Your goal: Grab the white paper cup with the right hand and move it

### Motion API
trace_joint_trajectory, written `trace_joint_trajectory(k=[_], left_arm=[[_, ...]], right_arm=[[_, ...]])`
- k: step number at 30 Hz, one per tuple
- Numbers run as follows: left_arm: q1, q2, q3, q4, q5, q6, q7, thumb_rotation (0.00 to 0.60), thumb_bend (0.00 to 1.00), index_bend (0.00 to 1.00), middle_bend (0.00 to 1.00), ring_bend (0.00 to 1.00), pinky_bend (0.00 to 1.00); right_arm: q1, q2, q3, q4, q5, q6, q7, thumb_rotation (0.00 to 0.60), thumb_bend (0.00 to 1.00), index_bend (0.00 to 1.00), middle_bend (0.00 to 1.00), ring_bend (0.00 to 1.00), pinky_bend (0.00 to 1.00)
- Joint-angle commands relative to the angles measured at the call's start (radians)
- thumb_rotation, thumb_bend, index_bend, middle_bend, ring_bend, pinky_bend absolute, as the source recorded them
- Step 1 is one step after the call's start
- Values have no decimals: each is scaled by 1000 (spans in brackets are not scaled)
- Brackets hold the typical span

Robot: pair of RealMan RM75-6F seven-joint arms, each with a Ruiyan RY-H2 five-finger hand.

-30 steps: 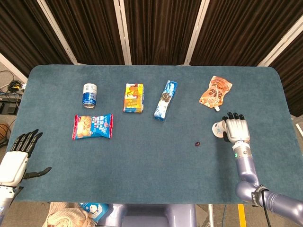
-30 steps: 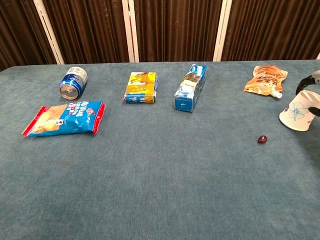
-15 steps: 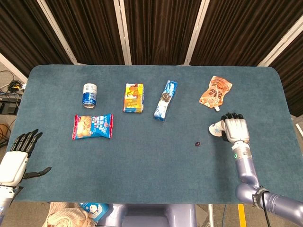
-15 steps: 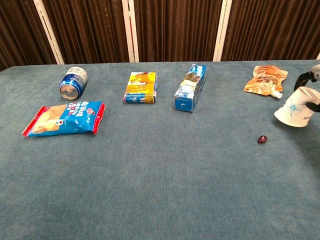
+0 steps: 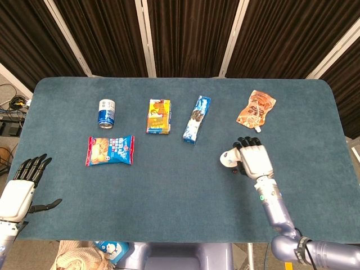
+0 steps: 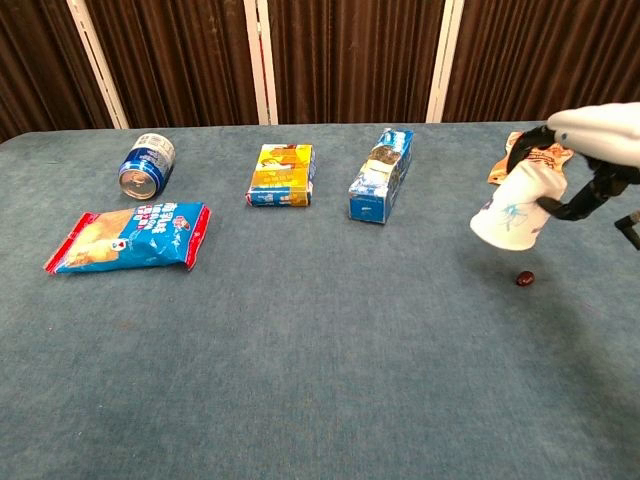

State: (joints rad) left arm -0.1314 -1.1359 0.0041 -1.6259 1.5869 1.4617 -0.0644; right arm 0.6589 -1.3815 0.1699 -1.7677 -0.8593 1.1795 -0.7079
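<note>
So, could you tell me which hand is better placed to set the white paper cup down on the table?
The right hand: it already holds the white paper cup, lifted clear of the table above the small dark object. The left hand hangs open off the table's near left corner, far from the cup.

no wording, brand or number reads clearly in either view: the print on the blue can [image 6: 146, 163], the blue snack bag [image 6: 128, 236], the yellow box [image 6: 281, 174], the blue box [image 6: 380, 173] and the orange pouch [image 5: 256, 109] is too small and blurred.
</note>
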Motion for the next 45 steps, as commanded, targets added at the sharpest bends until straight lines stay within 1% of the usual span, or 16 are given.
trace_joint_trajectory(k=[1, 6, 12, 22, 30, 37, 45], left_arm=[[0, 2, 1, 1, 2, 1, -5, 600, 0, 0, 0, 0, 0], [-1, 5, 1, 3, 1, 0, -14, 600, 0, 0, 0, 0, 0], [-1, 6, 2, 1, 0, -2, -14, 600, 0, 0, 0, 0, 0], [0, 4, 5, 0, 3, -2, -4, 600, 0, 0, 0, 0, 0], [0, 2, 5, -1, 2, -2, 1, 600, 0, 0, 0, 0, 0], [1, 3, 5, -3, 1, -2, -1, 600, 0, 0, 0, 0, 0], [1, 3, 7, -2, 3, -3, 1, 600, 0, 0, 0, 0, 0]], right_arm=[[7, -31, -13, 22, 7, 8, -18, 600, 526, 442, 202, 153, 163], [4, -59, -27, 54, 18, 9, -23, 600, 526, 442, 202, 153, 163], [-3, -62, -40, 63, 13, 3, -12, 600, 526, 442, 202, 153, 163], [-20, -31, -63, 46, 0, 2, -4, 600, 526, 442, 202, 153, 163], [-27, -16, -55, 28, -25, 17, 16, 600, 526, 442, 202, 153, 166], [-29, 1, -61, 11, -6, 19, -10, 600, 526, 442, 202, 153, 166], [-45, 12, -83, 6, 4, 20, -17, 600, 527, 442, 202, 153, 166]])
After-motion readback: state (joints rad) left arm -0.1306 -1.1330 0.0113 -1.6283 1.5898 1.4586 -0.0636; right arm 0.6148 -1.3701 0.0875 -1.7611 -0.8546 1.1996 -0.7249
